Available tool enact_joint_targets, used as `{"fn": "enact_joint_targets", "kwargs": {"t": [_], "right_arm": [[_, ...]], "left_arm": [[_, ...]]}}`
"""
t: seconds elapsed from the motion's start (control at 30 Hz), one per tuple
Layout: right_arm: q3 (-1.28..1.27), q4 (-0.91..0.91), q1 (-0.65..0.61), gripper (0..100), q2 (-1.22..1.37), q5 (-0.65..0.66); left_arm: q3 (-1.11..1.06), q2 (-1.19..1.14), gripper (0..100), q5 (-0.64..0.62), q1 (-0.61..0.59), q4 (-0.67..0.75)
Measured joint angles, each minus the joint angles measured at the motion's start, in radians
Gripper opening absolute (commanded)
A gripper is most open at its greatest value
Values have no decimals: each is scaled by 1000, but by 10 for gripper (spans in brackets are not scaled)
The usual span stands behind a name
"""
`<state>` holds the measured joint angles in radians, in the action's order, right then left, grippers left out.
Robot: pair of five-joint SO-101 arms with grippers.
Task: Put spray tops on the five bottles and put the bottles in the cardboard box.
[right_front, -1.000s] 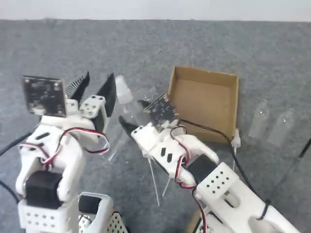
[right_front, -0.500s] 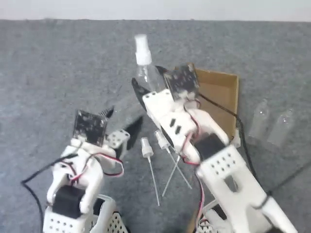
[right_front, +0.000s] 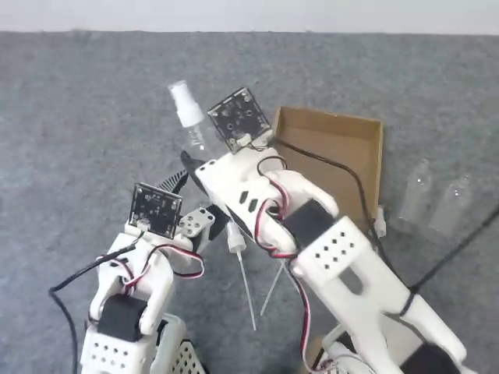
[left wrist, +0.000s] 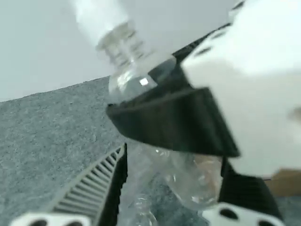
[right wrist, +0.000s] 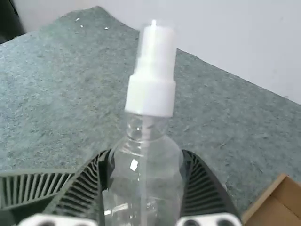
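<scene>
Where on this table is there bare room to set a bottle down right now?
Bare mat stretches left of the left arm and along the far edge behind the cardboard box, whose visible floor is also bare. It is crowded between the arms, where loose spray tops lie, and right of the box beside two clear bottles.

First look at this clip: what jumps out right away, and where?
The right gripper holds a clear bottle with a white spray top aloft, just left of the cardboard box. Two capless bottles lie right of the box, and a loose spray top lies on the carpet nearer the camera.
</scene>
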<state>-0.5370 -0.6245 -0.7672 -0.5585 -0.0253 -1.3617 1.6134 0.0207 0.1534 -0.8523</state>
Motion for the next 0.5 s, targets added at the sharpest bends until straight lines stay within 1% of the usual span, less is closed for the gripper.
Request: {"fn": "enact_joint_targets", "kwargs": {"t": [0.3, 0.5], "right_arm": [[0, -32, 81, 6, -35, -2], [0, -32, 86, 6, -37, -2]], "left_arm": [[0, 2, 295, 5, -5, 0], [0, -5, 295, 5, -5, 0]]}}
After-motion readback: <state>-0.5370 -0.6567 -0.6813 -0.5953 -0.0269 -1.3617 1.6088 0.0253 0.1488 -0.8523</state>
